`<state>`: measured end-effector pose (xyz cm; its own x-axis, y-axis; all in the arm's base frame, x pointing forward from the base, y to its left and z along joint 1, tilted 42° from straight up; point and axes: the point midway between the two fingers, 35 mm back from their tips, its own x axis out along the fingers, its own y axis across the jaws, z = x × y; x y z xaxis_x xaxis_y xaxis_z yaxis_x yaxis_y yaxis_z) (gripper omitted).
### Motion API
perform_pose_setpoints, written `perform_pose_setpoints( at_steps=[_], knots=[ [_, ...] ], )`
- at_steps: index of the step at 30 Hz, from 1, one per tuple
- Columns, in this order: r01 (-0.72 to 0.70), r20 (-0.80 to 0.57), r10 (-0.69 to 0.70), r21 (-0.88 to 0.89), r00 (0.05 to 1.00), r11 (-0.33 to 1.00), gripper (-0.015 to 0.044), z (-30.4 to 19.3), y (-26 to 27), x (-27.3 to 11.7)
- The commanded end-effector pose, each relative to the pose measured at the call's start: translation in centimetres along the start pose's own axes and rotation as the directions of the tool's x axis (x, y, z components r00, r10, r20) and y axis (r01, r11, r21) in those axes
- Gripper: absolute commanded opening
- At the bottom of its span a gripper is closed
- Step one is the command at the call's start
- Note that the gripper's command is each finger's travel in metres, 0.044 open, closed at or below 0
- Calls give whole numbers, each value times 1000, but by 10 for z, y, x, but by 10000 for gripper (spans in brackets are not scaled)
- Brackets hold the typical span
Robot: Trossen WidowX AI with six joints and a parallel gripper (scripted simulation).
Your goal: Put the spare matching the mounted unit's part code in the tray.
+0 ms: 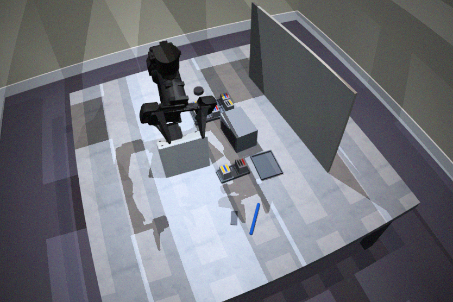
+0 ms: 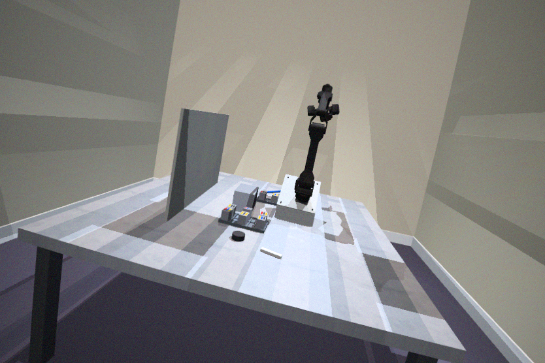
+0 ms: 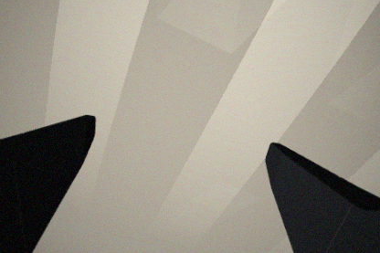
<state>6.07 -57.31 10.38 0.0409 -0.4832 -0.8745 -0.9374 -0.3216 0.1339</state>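
Toward the table's near edge, as seen from above, a blue rod is lying. Farther in, two spares are set on a dark rack: one with yellow and blue bands, and a darker one with red. The tray is seen just beside them, with nothing in it. Behind it stands a grey box, taken to be the mounted unit; its code cannot be read in any view. Beyond, more banded spares are grouped near a black puck; a tall grey panel rises toward the right edge.

The claw is held high above the table, its fingers wide apart with nothing between them; only wall and a strip of skirting are shown in the wrist view. The step in hand is judged to be the finding of the code, since no spare has been placed. For the next move, the wrist camera should be brought round to the unit's back, clear of the box and panel, and the bands read in order before any spare is chosen.
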Motion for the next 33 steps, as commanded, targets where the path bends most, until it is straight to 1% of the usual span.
perform_pose_setpoints(
  at_steps=[1,2,7,9,12,15,18,22,27,30,33],
  knots=[
    [0,0,0,0,1000,1000,426,0,0,0],
    [0,0,0,0,1000,1000,440,0,0,0],
    [5,2,-5,-17,1000,1000,440,0,-3,0],
    [50,18,-48,-156,999,987,440,1,-28,-1],
    [152,62,-140,-453,988,879,440,6,-82,-6],
    [225,105,-208,-660,972,717,440,14,-126,-13],
    [279,158,-274,-827,948,487,440,25,-170,-22],
    [298,229,-342,-941,911,163,440,43,-221,-36],
    [251,312,-399,-947,862,-198,440,67,-271,-54],
    [190,364,-425,-897,829,-399,440,83,-299,-67],
    [103,419,-444,-809,792,-579,440,101,-326,-80]
  ],
)
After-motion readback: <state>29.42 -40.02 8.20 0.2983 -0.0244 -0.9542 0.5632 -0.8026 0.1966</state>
